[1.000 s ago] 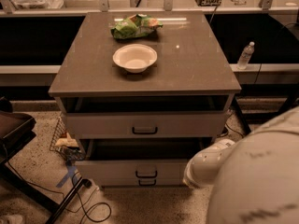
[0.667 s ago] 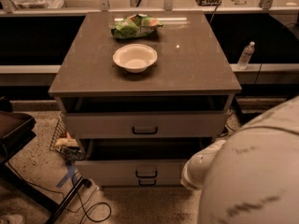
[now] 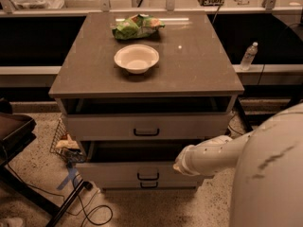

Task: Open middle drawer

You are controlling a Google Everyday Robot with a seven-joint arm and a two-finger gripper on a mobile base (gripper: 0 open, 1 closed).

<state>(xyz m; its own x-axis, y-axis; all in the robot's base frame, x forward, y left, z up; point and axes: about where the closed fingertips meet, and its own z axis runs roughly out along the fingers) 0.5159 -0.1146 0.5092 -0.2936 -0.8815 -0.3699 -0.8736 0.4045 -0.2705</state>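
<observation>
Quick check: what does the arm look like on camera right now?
The arm is a smooth cream-white shell, rounded and tube-like, widening into a bulky casing with dark scuff marks. No cables or lettering show. The gripper is at the arm's tip, by the middle drawer's front rim.

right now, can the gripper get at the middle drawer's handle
Probably yes: the gripper sits at the top edge of the middle drawer, just right of its dark handle, and nothing lies between them.
</observation>
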